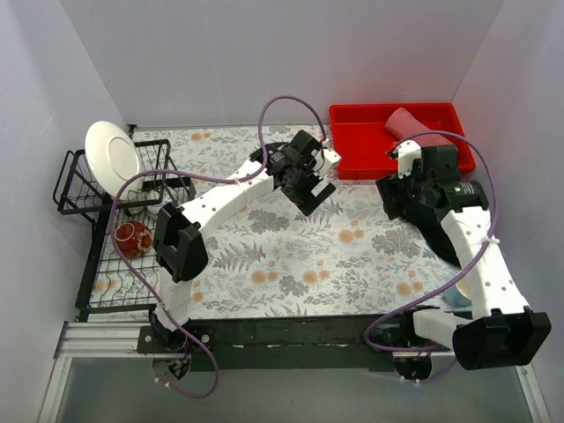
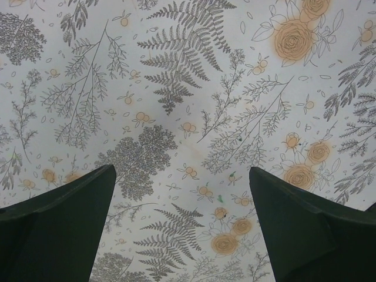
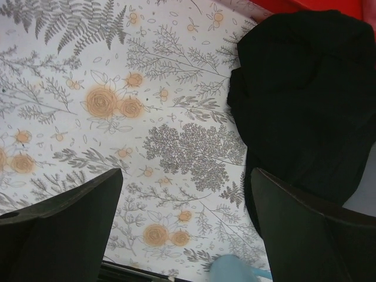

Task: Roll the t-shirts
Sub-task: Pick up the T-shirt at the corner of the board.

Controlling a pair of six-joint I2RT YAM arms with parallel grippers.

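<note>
The black t-shirt (image 3: pixel 305 88) is a soft, dark heap, all bunched up and not rolled, lying on the flowery tablecloth (image 3: pixel 176 117) on the right side, just in front of the red bin (image 1: pixel 361 132). No print or label shows on it, only black folds. The pink t-shirt (image 1: pixel 407 123) is smaller and neatly rolled up, and it sits inside the red bin near the middle, with one end poking up toward the back wall.

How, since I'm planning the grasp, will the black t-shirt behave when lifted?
Probably floppy: the black t-shirt lies in a rumpled heap, so it should sag when pinched. Its soft folds suggest pushing would bunch it, not slide it.
</note>
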